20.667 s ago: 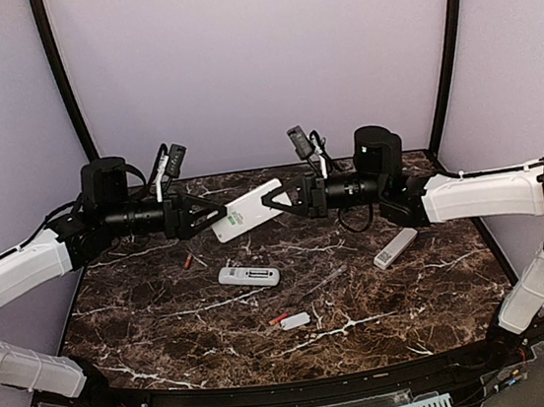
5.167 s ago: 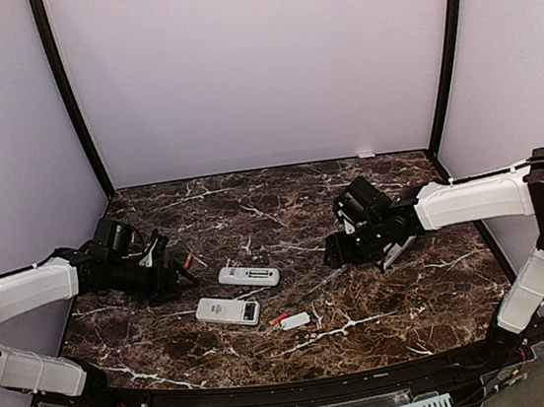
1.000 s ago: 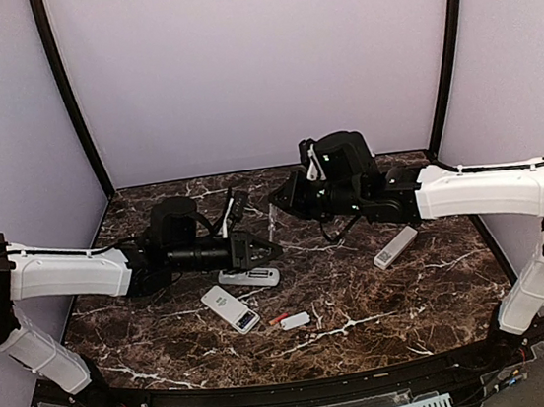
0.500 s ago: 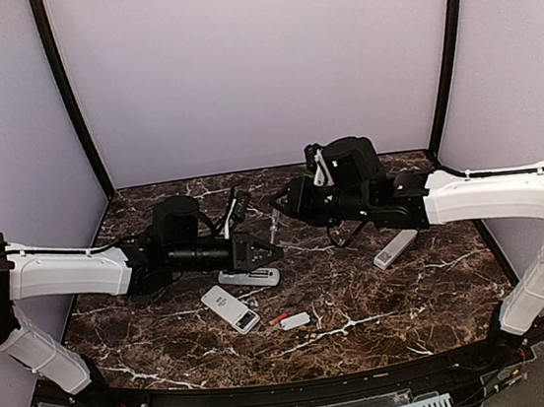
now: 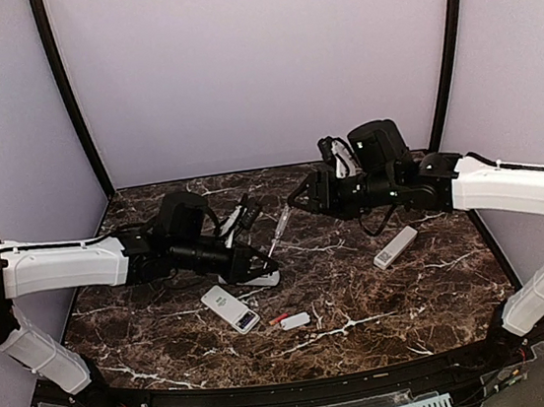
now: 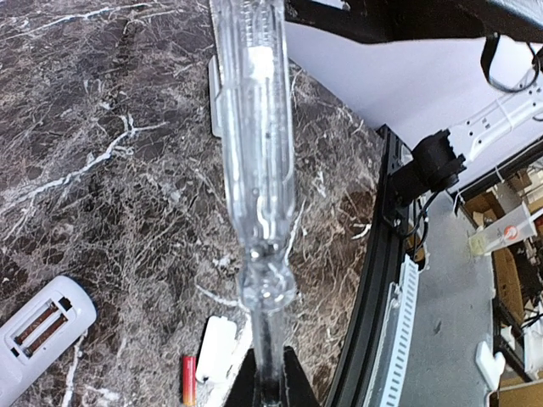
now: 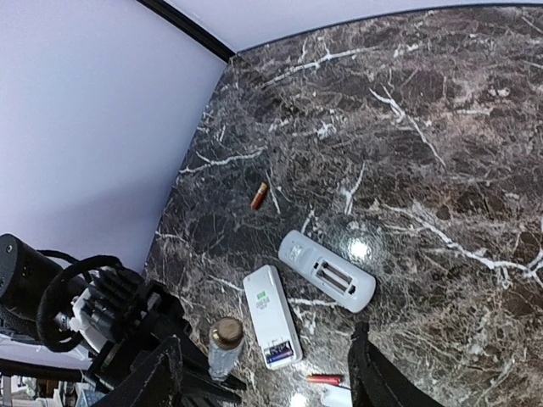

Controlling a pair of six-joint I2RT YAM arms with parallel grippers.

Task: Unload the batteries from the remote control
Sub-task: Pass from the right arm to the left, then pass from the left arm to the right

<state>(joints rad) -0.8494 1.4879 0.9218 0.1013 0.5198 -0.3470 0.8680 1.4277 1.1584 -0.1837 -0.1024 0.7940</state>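
Note:
Two white remotes lie mid-table. One [image 5: 230, 309] [image 7: 271, 316] has an open compartment holding a bluish-purple battery [image 7: 280, 354]. The other [image 7: 327, 271] [image 6: 38, 335] shows empty slots and is half hidden under my left gripper [image 5: 267, 257]. That gripper [image 6: 270, 386] is shut on the thin end of a clear plastic tool [image 5: 281, 226] [image 6: 259, 170], whose capped end [image 7: 225, 343] points at my right gripper [image 5: 297, 200]. My right gripper [image 7: 263, 381] is open and empty, a short way off the tool. A red battery [image 5: 278, 318] [image 7: 324, 379] [image 6: 188, 380] lies loose near the front, an orange one [image 7: 259, 196] to the left.
A small white cover [image 5: 294, 321] [image 6: 216, 348] lies beside the red battery. A third, grey remote [image 5: 395, 247] rests at the right of the marble table [image 5: 412, 295]. Purple walls and black posts close in the back and sides.
My right gripper opened, let go of the clear tool and drew back to the right. My left gripper closed on the tool and tilted it up toward the right.

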